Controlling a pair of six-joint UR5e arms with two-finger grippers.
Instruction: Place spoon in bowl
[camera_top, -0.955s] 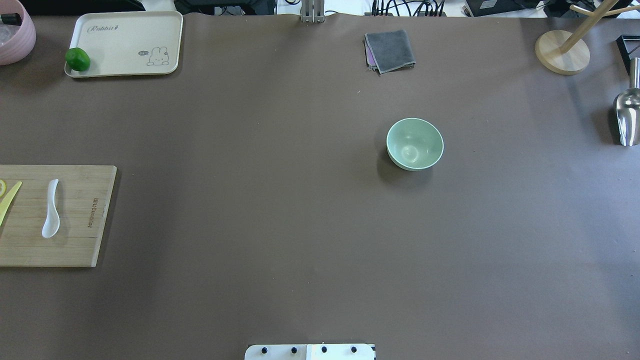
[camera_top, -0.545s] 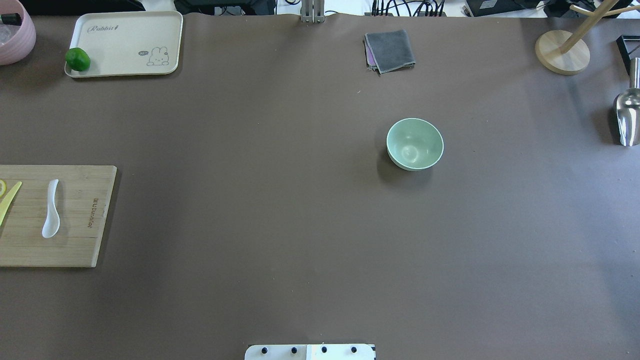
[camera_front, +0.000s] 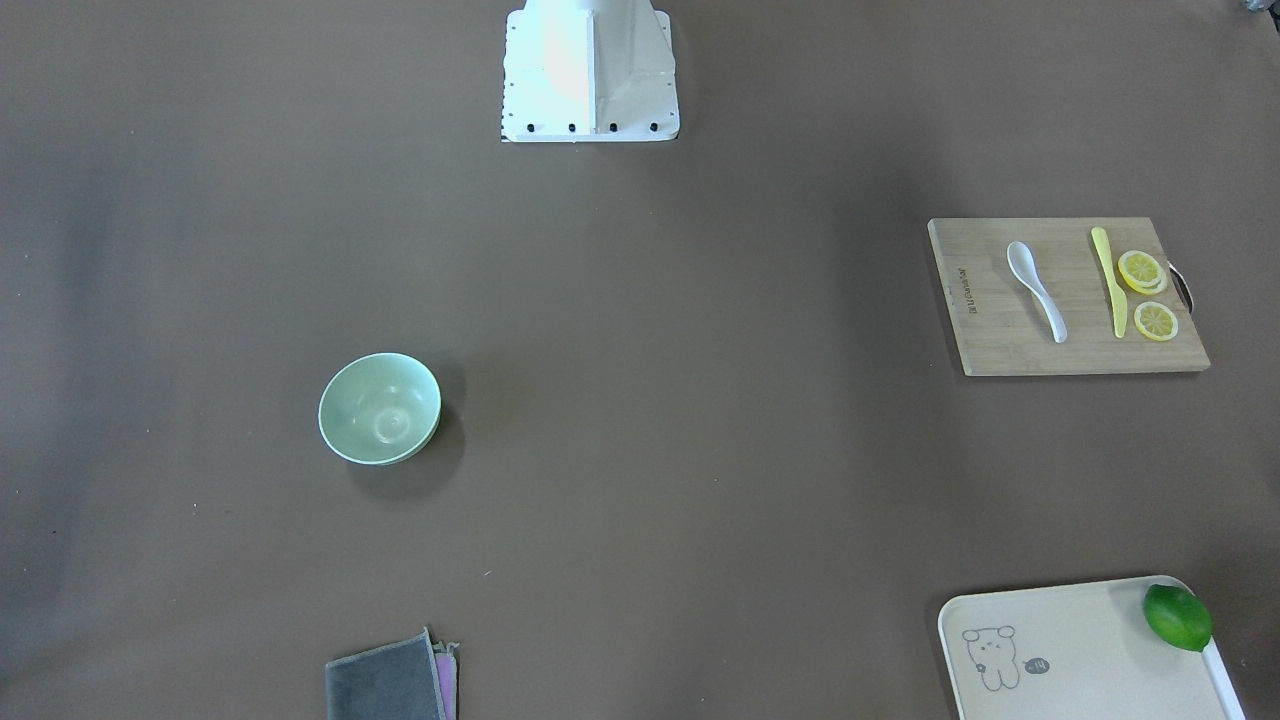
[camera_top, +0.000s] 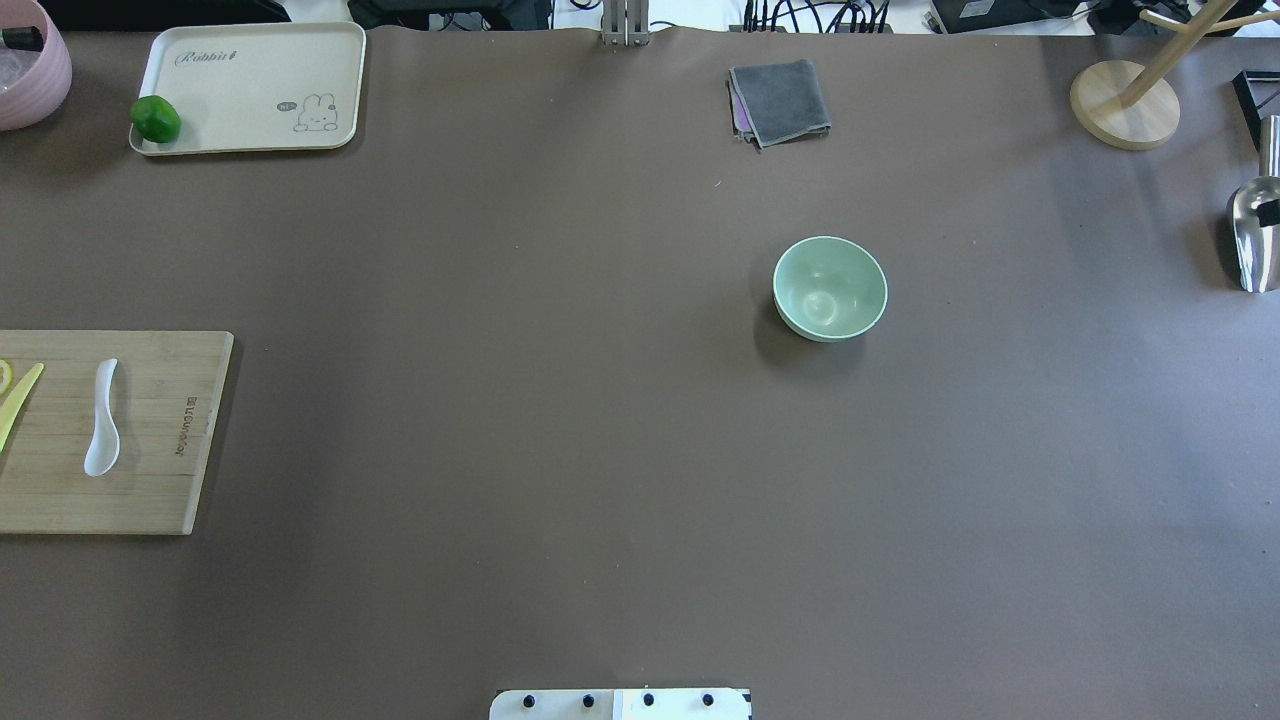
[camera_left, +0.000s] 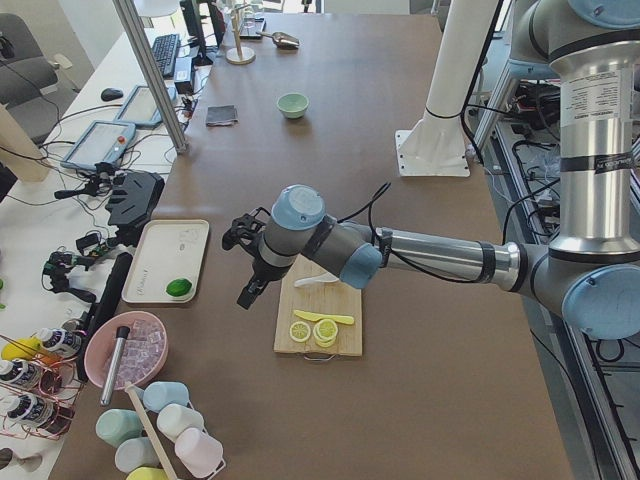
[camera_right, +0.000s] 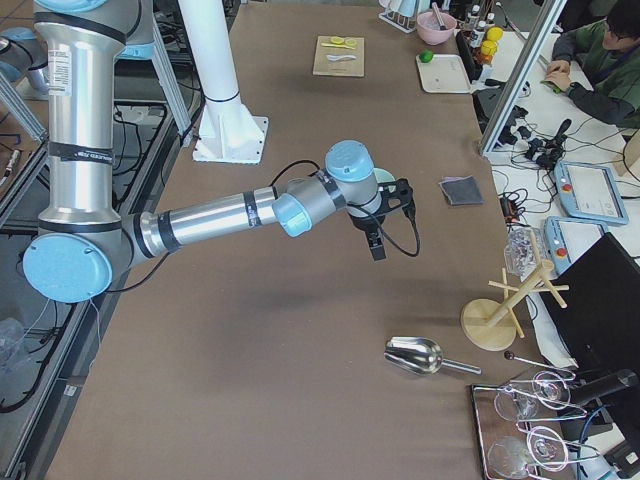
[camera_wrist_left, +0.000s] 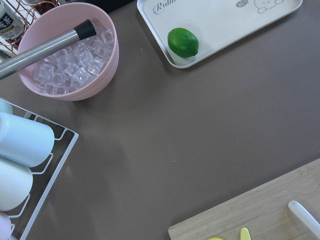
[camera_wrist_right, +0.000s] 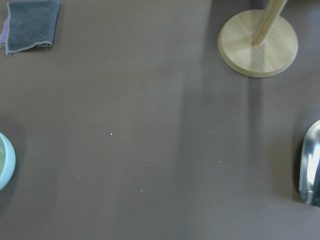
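Note:
The white spoon (camera_top: 103, 420) lies on a bamboo cutting board (camera_top: 170, 490) at the table's left edge, but at the right in the front view (camera_front: 1035, 290). Its handle tip shows in the left wrist view (camera_wrist_left: 305, 217). The mint-green bowl (camera_top: 830, 288) stands empty right of centre, but left of centre in the front view (camera_front: 380, 408). My left gripper (camera_left: 245, 297) hovers beside the board's far side, shown only in the left side view; I cannot tell if it is open. My right gripper (camera_right: 378, 248) hangs near the bowl, shown only in the right side view; its state is unclear.
A yellow knife (camera_front: 1107, 280) and lemon slices (camera_front: 1142, 270) share the board. A cream tray (camera_top: 250, 80) holds a lime (camera_top: 155, 118). A pink ice bowl (camera_wrist_left: 70, 55), grey cloth (camera_top: 780, 100), wooden stand (camera_top: 1124, 103) and metal scoop (camera_top: 1255, 235) line the edges.

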